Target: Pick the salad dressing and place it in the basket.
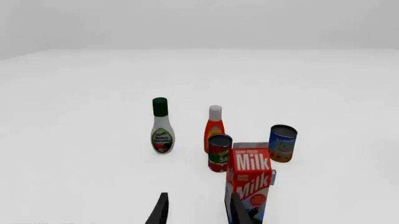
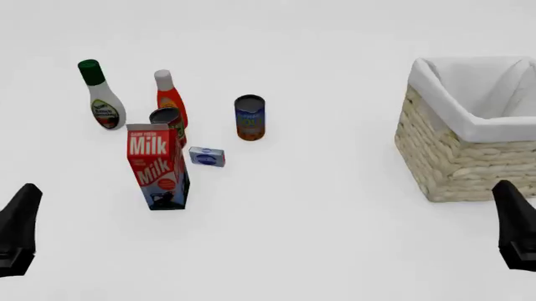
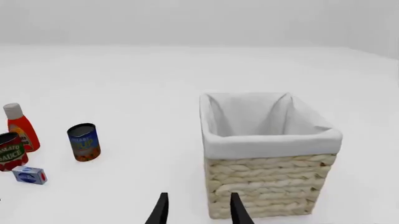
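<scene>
The salad dressing (image 2: 102,98), a white pear-shaped bottle with a dark green cap, stands upright at the far left of the table; in the left wrist view the salad dressing (image 1: 161,128) is ahead of the fingers and well apart from them. The wicker basket (image 2: 456,160) with its white lining stands at the right, and the basket (image 3: 262,186) sits just ahead of the right fingers. My left gripper (image 1: 198,212) is open and holds nothing, low at the near left (image 2: 19,229). My right gripper (image 3: 198,212) is also open and holds nothing, at the near right (image 2: 515,226).
An orange-red bottle (image 2: 169,97) stands right of the dressing, with a red can (image 2: 167,119) in front of it. A tall milk carton (image 2: 157,166) stands nearest my left gripper. Further right are a small blue box (image 2: 206,157) and a blue can (image 2: 250,117).
</scene>
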Controlling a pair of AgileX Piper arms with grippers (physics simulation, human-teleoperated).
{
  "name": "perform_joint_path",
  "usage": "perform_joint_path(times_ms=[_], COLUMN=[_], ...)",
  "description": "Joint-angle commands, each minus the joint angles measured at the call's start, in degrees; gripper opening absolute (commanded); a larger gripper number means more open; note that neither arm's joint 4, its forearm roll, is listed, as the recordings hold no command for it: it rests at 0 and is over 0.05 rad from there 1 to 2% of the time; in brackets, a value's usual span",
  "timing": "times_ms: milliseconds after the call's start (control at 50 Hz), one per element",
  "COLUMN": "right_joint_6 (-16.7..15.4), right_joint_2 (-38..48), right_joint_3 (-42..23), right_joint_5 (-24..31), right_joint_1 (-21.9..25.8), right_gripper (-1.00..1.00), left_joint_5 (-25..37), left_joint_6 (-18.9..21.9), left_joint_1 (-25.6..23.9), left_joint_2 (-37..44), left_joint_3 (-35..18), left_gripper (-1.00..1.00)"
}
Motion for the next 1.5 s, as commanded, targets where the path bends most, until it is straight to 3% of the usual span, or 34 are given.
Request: perform_joint_path(times_ms=[20,220,260,280,340,380,440,540,700,1060,1340,1500], right_joint_6=[-1.95,-1.75,0.27,0.68,0.63,1.04,1.12,1.36,1.34,1.26,1.08,1.14], right_joint_2=[-0.72,1.8,-3.61,-1.89,-2.26,-2.19,-2.07,-1.85,-1.49,-1.93,-1.52,-0.26], right_joint_3=[-1.7,-1.73,0.03,-3.5,-7.48,-7.78,-7.72,-7.18,-6.2,-4.48,-3.68,-3.55], right_joint_5=[4.17,1.21,2.08,5.69,9.44,9.73,9.57,8.97,7.6,6.63,5.8,4.59], right_joint_1=[-0.11,-0.44,0.0,-0.39,-0.36,-0.48,-0.58,-0.61,-0.5,-0.35,-0.3,-0.21], right_gripper=[1.0,1.0,1.0,1.0,1.0,1.0,1.0,1.0,1.0,1.0,1.0,1.0], left_joint_5=[0.25,-0.86,-1.87,-2.4,-4.68,-7.05,-7.05,-11.85,-12.11,-20.12,-20.19,-18.52], left_joint_6=[0.11,0.23,0.29,0.19,-1.06,1.74,1.01,0.13,1.72,5.78,5.77,2.71], left_joint_1=[0.14,0.18,0.34,0.56,1.19,2.23,2.13,2.34,2.94,3.99,3.26,3.84], left_joint_2=[0.28,1.59,2.89,4.07,8.75,12.24,13.2,21.63,26.71,49.52,59.93,66.13], left_joint_3=[-0.07,-0.59,-1.27,-2.01,-4.03,-4.84,-6.01,-7.67,-13.88,-27.9,-37.13,-43.3], left_gripper=[1.0,1.0,1.0,1.0,1.0,1.0,1.0,1.0,1.0,1.0,1.0,1.0])
